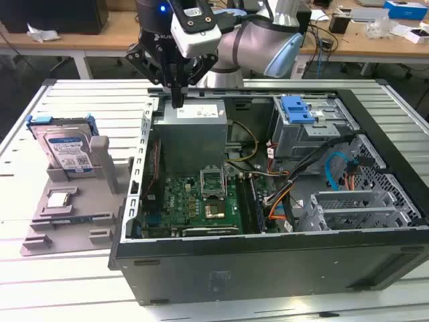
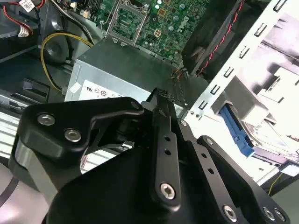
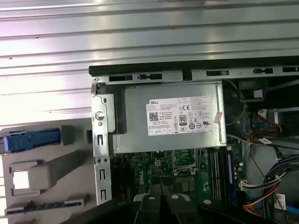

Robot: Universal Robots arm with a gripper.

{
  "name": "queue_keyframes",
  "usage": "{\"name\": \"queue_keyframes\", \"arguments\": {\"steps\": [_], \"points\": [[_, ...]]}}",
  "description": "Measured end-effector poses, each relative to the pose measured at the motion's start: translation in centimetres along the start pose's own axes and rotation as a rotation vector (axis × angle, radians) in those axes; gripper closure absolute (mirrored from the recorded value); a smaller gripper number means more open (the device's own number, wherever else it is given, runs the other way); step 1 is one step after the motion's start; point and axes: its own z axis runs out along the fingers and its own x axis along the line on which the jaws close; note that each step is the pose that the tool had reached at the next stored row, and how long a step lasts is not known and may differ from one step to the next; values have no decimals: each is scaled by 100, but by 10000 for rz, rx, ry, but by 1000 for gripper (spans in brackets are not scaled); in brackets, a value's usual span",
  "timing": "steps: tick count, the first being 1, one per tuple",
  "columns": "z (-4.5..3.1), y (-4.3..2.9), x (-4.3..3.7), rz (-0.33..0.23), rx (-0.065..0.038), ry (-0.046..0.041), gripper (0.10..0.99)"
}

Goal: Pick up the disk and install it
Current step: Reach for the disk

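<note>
Silver disk (image 1: 66, 149) stands on edge in a grey holder (image 1: 100, 161) near the worktop (image 1: 40, 275) edge on the exterior view's left, just outside the open computer case (image 1: 268, 265). Its lower part is hidden in the slot. First wrist view gives it edge-on, blue carrier frame (image 3: 32, 140) cut off. In second wrist view glare washes it out. Gripper (image 1: 177, 100) hangs over the power supply (image 1: 194, 124) at the case's corner, well apart from the disk, fingers drawn together, holding nothing.
</note>
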Motion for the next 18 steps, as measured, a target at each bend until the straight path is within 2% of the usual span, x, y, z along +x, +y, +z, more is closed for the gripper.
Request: {"name": "queue_keyframes", "arguments": {"steps": [2, 4, 13, 14, 16, 18], "points": [[-4, -12, 157, 0, -1, 0, 980], [-7, -21, 278, 0, -1, 0, 980], [-14, -38, 507, -1, 0, 0, 980], [-15, -42, 565, 2, -1, 0, 980], [-19, -54, 731, 1, 0, 0, 980], [-21, -58, 786, 1, 0, 0, 980]]}}
